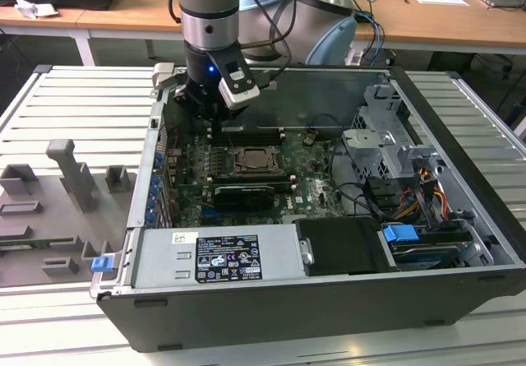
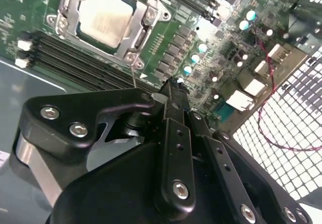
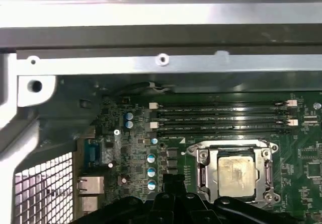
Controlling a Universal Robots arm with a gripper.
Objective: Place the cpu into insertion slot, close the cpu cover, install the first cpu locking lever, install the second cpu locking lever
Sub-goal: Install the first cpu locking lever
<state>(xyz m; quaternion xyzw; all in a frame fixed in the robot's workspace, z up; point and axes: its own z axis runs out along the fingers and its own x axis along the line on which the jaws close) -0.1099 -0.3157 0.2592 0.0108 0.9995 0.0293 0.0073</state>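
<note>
While the arm hangs inside the open case (image 1: 460, 218), the gripper (image 2: 173, 85) sits low over the green board (image 1: 316, 189). It is just beside the slot (image 1: 256, 162), on the side toward the board's far edge in the exterior view. Its fingers are pressed together, tapering to one tip with nothing between them.

And the cpu (image 3: 235, 176) is already home! Its pale silver face lies flat in the slot, close to the middle of the board. The cover (image 2: 136, 38) is down over it, the silvery frame hugging all four sides in both wrist views. A thin metal rod (image 2: 133, 75) runs from the cover's corner toward the gripper's tip, and I can't tell whether they touch.

The memory slots (image 3: 221, 118) lie parallel along two opposite sides of the cover, long and black with white clips at their ends.

As for writing, a black-and-white label (image 1: 226, 259) sits on the grey power box (image 1: 164, 255) along the case's near edge, too small to read. The board's white lettering is no clearer.
</note>
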